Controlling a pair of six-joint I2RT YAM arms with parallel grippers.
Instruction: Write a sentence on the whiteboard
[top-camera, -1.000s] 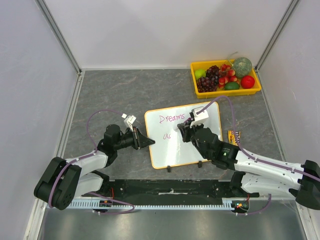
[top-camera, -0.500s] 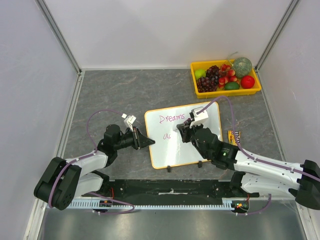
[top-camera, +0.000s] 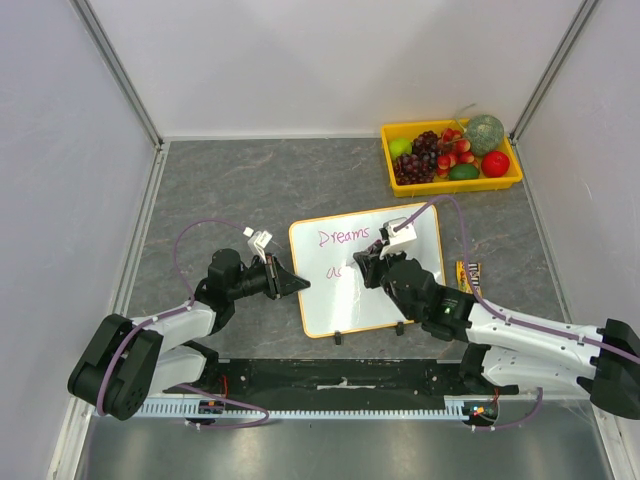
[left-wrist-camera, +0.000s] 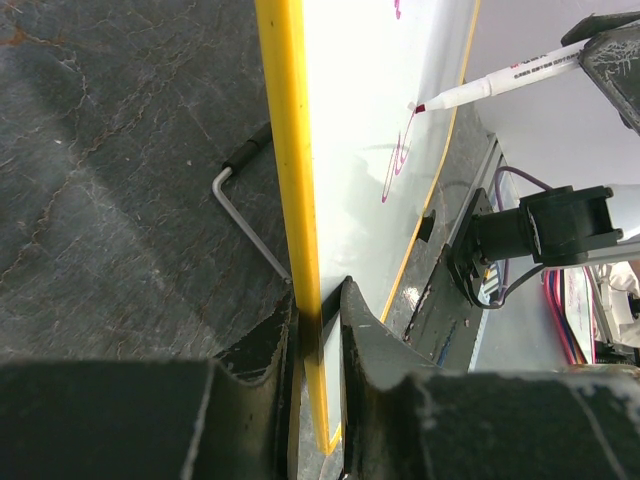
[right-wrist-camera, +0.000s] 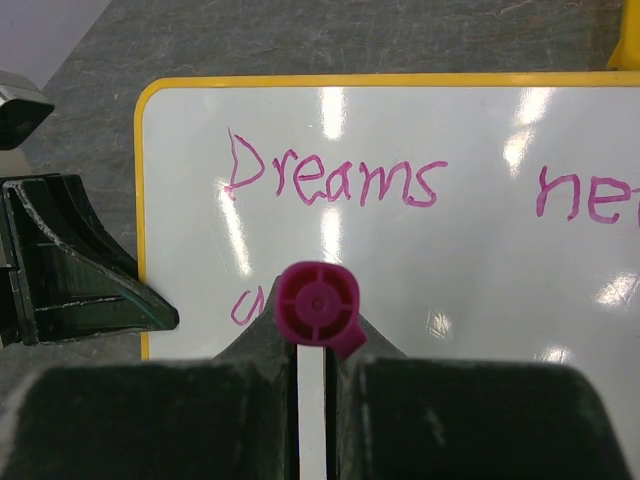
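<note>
whiteboard (top-camera: 345, 295) sits mid-counter between the two arms, near the front edge, close in front of the yellow tray (top-camera: 450, 187) of fruit in the far right corner. it looks tilted on a wire prop rather than lying flat; the angle is hard to judge.

left jaws: clenched on the board's left frame edge, steadying it. right jaws: clenched on the marker (right-wrist-camera: 317, 303), barrel pinched between them, magenta end cap facing the wrist camera. in the left wrist view the tip touches the board surface on the second line.

progress: first line reads "Dreams", then a second word starting "ne", cut off at the right of the right wrist view. second line has only a first letter or two in magenta. judged well short of a full sentence; most of the lower board is bare.

hidden or unclear: the marker cap covers the fresh stroke in the right wrist view. overhead, the right arm covers the board's right part. a small yellow packet (top-camera: 468, 272) lies on the counter (top-camera: 230, 180) beside the board, too small to identify.
</note>
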